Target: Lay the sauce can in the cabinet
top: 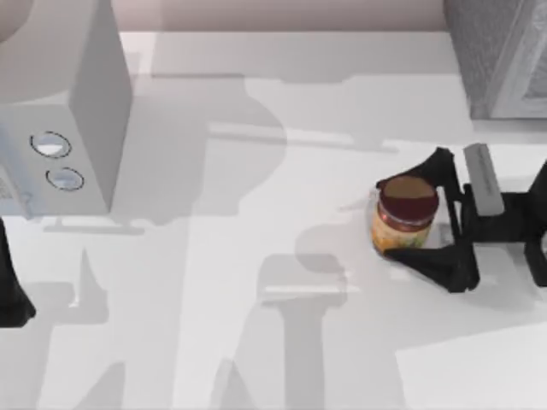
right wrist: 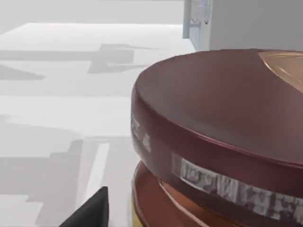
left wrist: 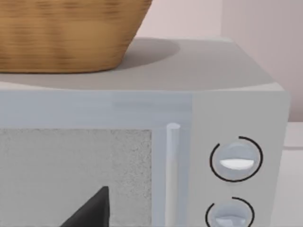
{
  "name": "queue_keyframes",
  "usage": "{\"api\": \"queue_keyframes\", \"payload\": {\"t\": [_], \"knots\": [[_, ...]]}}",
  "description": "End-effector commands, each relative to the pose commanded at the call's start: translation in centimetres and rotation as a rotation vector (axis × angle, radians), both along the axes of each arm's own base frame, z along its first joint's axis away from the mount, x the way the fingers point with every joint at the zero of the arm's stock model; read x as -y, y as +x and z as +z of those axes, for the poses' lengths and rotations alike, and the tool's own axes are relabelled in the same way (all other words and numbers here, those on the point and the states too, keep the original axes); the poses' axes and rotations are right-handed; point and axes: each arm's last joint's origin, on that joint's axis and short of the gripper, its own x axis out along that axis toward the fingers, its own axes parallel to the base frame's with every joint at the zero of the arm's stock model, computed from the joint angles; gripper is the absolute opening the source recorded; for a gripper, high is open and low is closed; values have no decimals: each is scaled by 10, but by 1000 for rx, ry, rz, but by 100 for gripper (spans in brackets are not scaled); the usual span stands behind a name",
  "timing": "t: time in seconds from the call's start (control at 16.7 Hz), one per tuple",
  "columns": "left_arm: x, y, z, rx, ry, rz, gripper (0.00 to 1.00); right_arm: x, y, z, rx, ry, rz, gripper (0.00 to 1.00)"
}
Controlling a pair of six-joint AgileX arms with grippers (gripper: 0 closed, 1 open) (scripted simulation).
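Note:
The sauce can (top: 404, 213) stands upright on the white table at the right, with a maroon lid and an orange-yellow label. My right gripper (top: 386, 219) reaches in from the right edge and is open, one black finger on each side of the can. In the right wrist view the can's lid (right wrist: 222, 113) looms very close, with a gap between it and one dark fingertip (right wrist: 92, 208). The cabinet (top: 500, 55), dark grey and speckled, stands at the far right corner behind the gripper. My left gripper (top: 13, 295) is parked at the left edge.
A pale microwave-like box (top: 77, 120) with two round knobs (top: 51, 145) stands at the far left. A woven basket (left wrist: 61, 33) sits on top of it. Open table lies between that box and the can.

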Motion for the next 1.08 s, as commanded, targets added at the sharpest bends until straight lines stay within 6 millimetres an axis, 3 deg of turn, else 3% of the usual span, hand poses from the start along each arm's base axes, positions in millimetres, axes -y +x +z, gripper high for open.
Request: {"api": "queue_keyframes", "payload": {"t": [0.42,1.08], "knots": [[0,0,0,0,0,0,100,-9,-2,0,0,6,0,100],[0,0,0,0,0,0,100,-9,-2,0,0,6,0,17]]}}
